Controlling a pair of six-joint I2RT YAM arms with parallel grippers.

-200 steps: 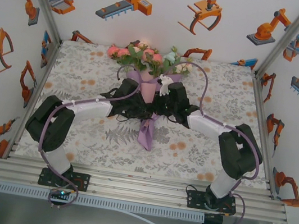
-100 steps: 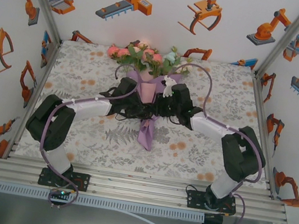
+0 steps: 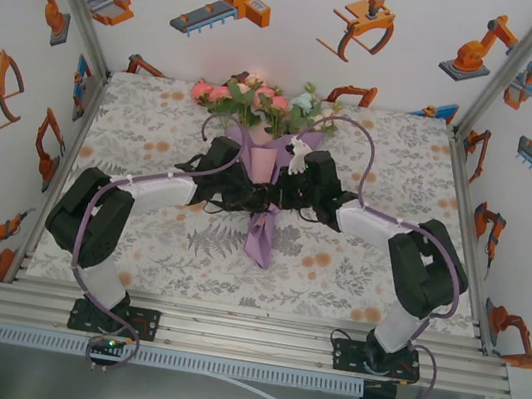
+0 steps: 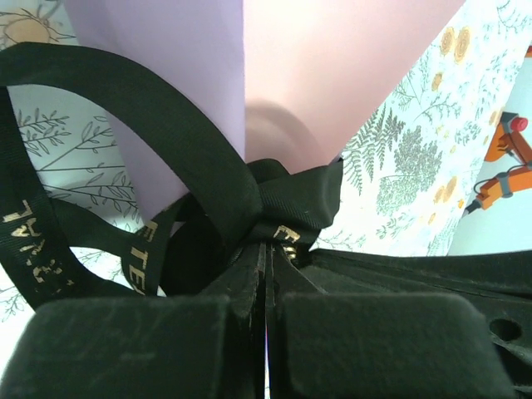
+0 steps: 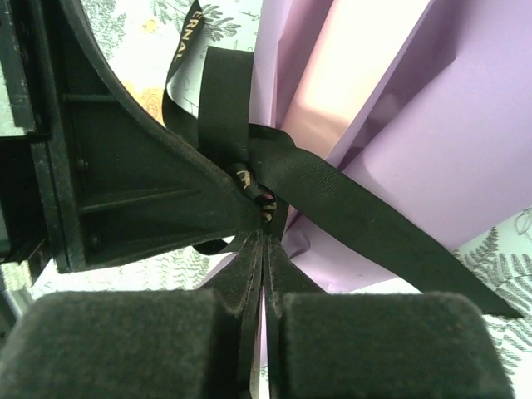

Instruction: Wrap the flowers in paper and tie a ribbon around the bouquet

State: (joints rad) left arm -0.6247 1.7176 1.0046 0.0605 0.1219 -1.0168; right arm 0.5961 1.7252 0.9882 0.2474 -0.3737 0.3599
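I'm tying: my left gripper [image 4: 268, 248] and right gripper [image 5: 264, 229] each pinch the ribbon [image 4: 166, 150] at the bouquet [image 3: 263, 164] knot. Next, probably, pull apart evenly.

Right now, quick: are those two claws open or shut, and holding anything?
The left gripper: jaws shut, pinching the ribbon at its knot.
The right gripper: jaws shut, pinching the same ribbon at the knot.
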